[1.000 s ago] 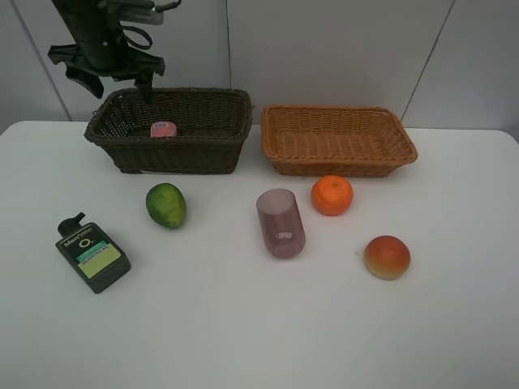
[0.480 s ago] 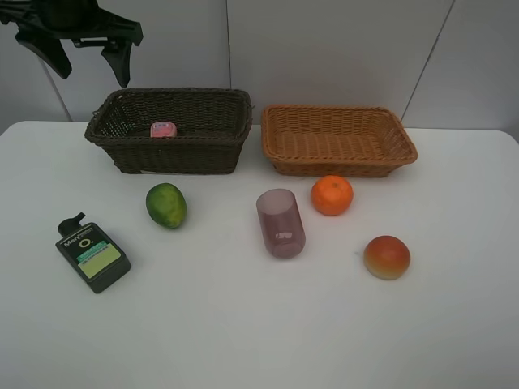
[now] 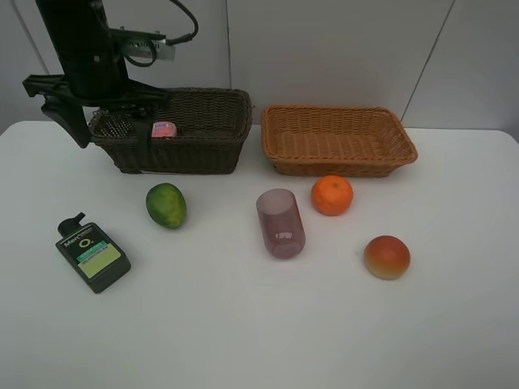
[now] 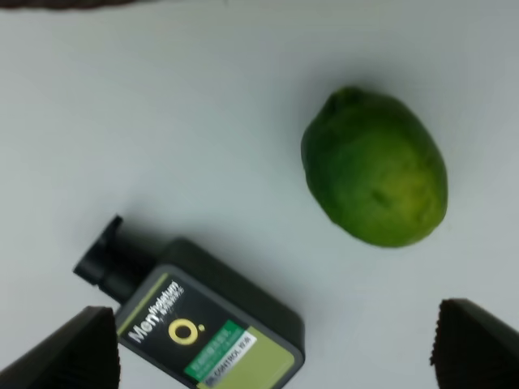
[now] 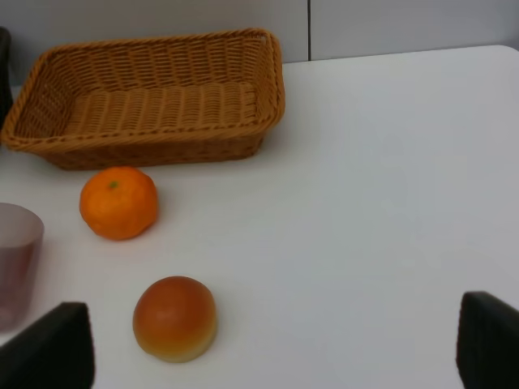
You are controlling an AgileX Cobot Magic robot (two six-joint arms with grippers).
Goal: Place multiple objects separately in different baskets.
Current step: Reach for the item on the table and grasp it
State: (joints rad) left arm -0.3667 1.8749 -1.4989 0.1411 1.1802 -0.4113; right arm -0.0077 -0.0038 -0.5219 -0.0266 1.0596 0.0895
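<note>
Your left gripper (image 3: pixel 112 134), jaws wide and empty, hangs by the dark wicker basket (image 3: pixel 182 156) holding the pink bottle (image 3: pixel 163 129); your right gripper (image 5: pixel 268 344) is likewise open. The green fruit (image 3: pixel 166 205) and black bottle (image 3: pixel 93 255) lie near each other, so if you descend off-centre a finger may knock one away.

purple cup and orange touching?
Apart. Right wrist view shows bare white table between the purple cup and the orange.

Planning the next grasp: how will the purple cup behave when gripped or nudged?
The purple cup looks translucent and empty, so probably light, perhaps slippery. It lies on its side on the table, so a sideways nudge could roll it on its round wall.
</note>
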